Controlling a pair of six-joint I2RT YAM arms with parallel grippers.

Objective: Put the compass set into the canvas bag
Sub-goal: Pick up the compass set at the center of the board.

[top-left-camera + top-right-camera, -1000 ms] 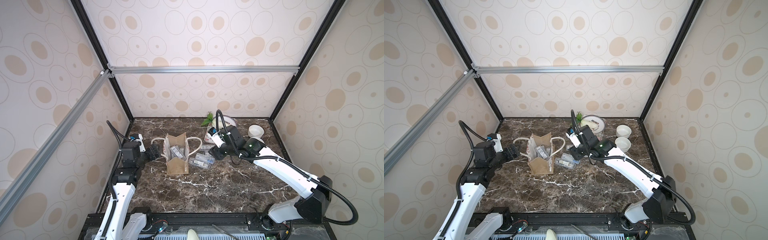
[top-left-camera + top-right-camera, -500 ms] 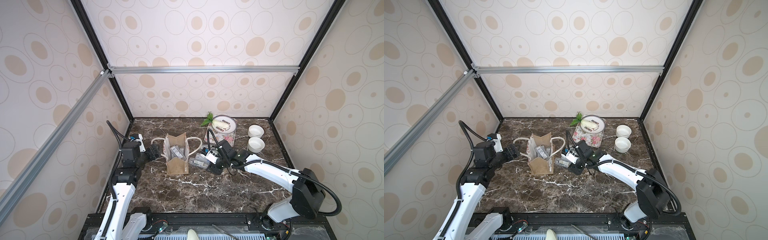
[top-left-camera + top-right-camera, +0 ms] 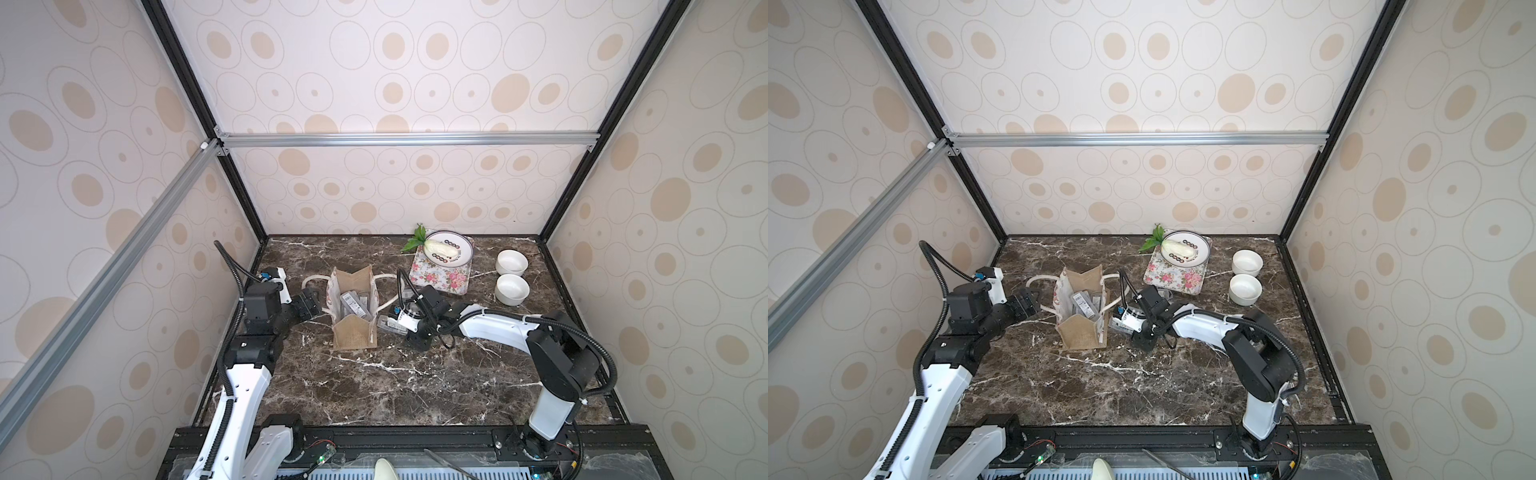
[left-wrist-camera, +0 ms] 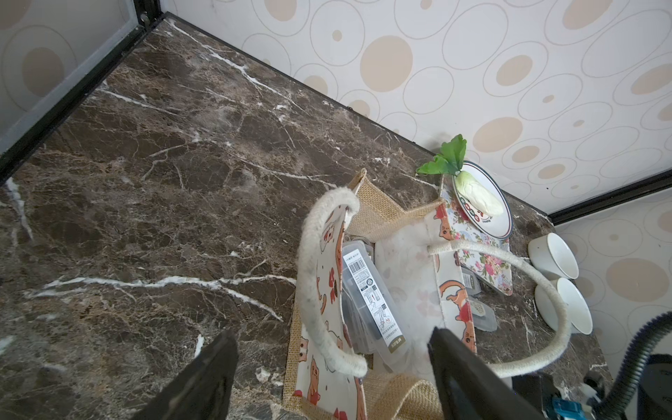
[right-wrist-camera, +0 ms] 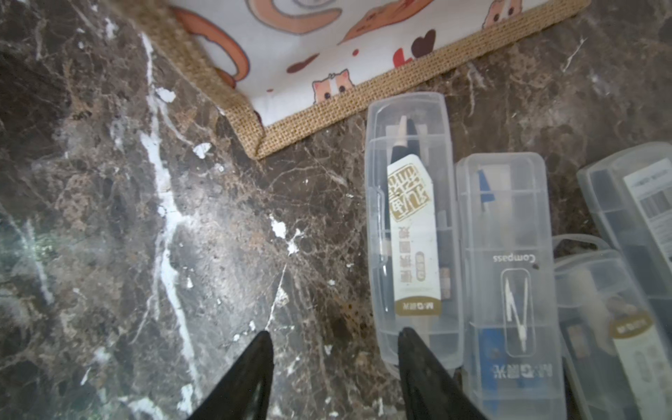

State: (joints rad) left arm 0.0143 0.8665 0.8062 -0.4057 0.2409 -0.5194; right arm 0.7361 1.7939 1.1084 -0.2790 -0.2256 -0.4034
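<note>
The right wrist view alone shows the right hand (image 5: 334, 331) close up. Its two fingers stand apart over bare counter (image 5: 145, 218), gripping nothing. One fingertip sits over the end of a clear-cased compass set (image 5: 414, 232), though whether it touches cannot be told. Further cases (image 5: 509, 272) lie side by side next to it, just beside the base of the canvas bag (image 5: 302, 36). In both top views the arm hides much of that cluster.

The left wrist view looks down into the upright bag, where another case (image 4: 367, 302) with a barcode label leans inside. The left hand (image 4: 331, 332) is spread wide and empty by the near rope handle (image 4: 309, 276).

The top views take in the whole counter, dark brown marble with white veins. Toward the back it carries a floral mat (image 3: 440, 278) with a plate (image 3: 463, 259) on it, and two white bowls (image 3: 512, 262) beside them. Cream wallpaper (image 3: 415, 83) with tan ovals covers the walls, framed by black corner posts and an aluminium rail (image 3: 395, 139).
</note>
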